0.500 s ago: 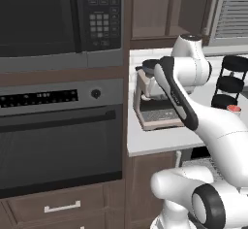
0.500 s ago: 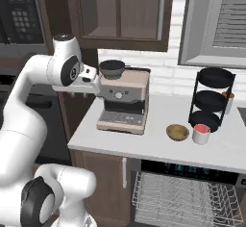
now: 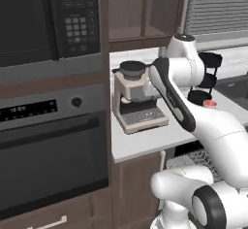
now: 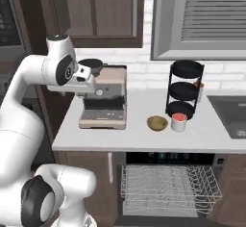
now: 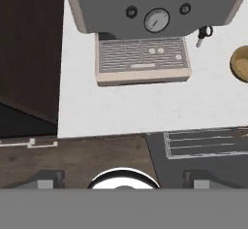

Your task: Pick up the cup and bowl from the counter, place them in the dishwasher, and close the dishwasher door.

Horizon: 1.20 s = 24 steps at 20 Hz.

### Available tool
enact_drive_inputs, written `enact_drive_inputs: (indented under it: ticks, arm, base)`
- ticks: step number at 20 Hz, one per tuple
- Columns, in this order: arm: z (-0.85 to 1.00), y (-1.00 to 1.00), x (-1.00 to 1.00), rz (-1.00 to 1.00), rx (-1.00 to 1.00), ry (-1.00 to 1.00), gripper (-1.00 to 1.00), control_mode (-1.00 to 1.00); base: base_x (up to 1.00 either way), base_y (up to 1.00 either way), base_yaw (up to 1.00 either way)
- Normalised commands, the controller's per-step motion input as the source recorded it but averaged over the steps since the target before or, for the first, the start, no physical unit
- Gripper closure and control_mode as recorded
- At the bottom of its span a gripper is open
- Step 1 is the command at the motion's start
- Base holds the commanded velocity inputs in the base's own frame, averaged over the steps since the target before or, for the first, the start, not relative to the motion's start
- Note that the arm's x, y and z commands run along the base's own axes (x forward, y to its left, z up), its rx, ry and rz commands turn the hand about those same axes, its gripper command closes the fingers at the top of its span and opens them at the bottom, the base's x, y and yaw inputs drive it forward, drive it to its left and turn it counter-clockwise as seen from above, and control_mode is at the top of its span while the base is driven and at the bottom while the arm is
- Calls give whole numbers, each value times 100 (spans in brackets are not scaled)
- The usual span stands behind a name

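Right base view is showing the bowl (image 4: 157, 122) and the cup (image 4: 178, 122) sitting side by side on the pale, smooth desk (image 4: 139, 139), just in front of a black three-tier round rack (image 4: 186, 94). The bowl is shallow, round and tan like wood; the cup is a small white cylinder with red at its top, just right of the bowl. Both are lying well to the right of the arm's hand, which is hovering up beside the top of a beige and steel espresso machine (image 4: 104, 101). The end effector itself is hiding behind the wrist in this view, and the hand view is showing only the stubs of its fingers at the bottom edge, so I cannot tell whether they are apart or together.

Below the desk the dishwasher (image 4: 168, 182) is standing open, its white wire rack pulled out in front.

Hand view is looking straight down on the espresso machine (image 5: 143, 39), with its round gauge, ribbed drip tray and boxy body. The bowl (image 5: 240, 64) is peeking in at the right edge, far off to the side of the finger stubs.

Left base view is showing the cup (image 3: 209, 104) past the white forearm, beside the black three-tier rack (image 3: 48, 145).
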Motion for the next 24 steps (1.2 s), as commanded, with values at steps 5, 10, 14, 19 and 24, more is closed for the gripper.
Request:
enact_drive_inputs:
  ticks: [5,10,14,19,24]
  arm:
    - [0,0,0,0,0,0,-100,100]
    - [0,0,0,0,0,0,-100,100]
    - [0,0,0,0,0,0,-100,100]
    - [0,0,0,0,0,0,-100,100]
    - [0,0,0,0,0,0,-100,100]
  base:
    - [0,26,-60]
    - [0,42,-54]
    - [0,55,-45]
    - [0,55,-44]
    - [19,59,-42]
